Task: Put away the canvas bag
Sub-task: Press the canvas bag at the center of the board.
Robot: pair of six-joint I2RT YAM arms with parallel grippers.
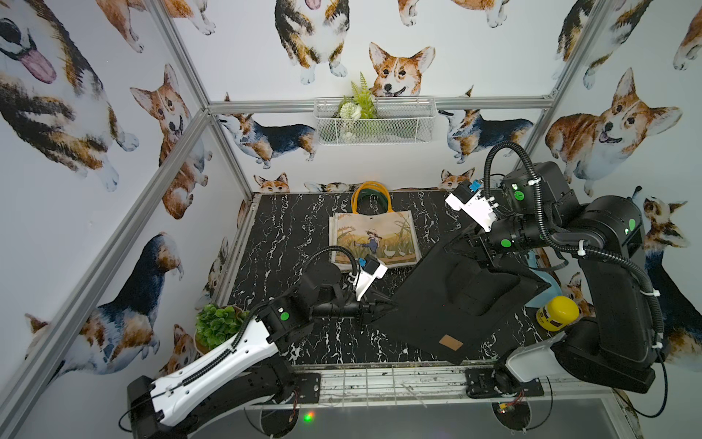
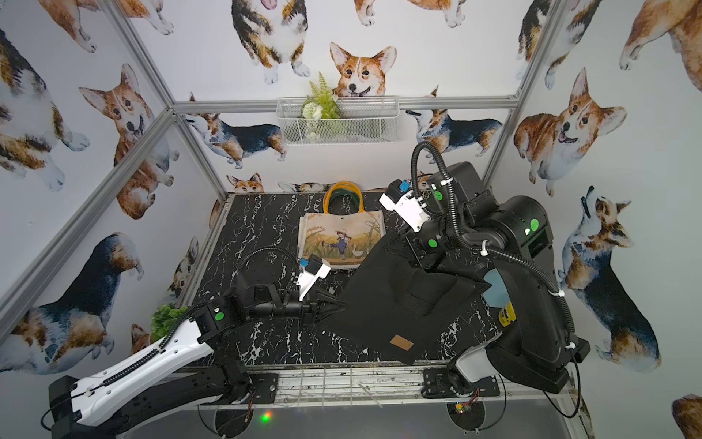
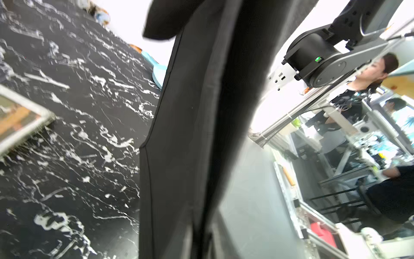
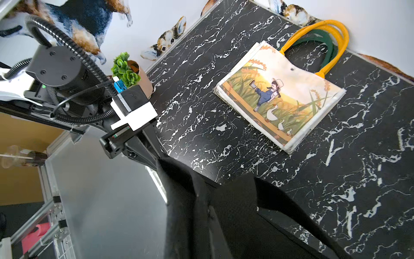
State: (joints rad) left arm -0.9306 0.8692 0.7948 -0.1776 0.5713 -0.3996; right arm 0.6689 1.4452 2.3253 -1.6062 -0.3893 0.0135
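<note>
- Two arms stretch the black canvas bag (image 1: 456, 300) between them over the tabletop's (image 1: 288, 235) front right part.
- Low and level, the left gripper (image 1: 381, 308) clamps one corner.
- Angled downward, the right gripper (image 1: 466, 240) pinches the rear corner.

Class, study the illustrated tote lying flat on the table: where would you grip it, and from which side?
Probably the yellow handles, from above: the illustrated tote lies flat on the table, offering little to pinch, while the loops stick out toward the back wall.
</note>
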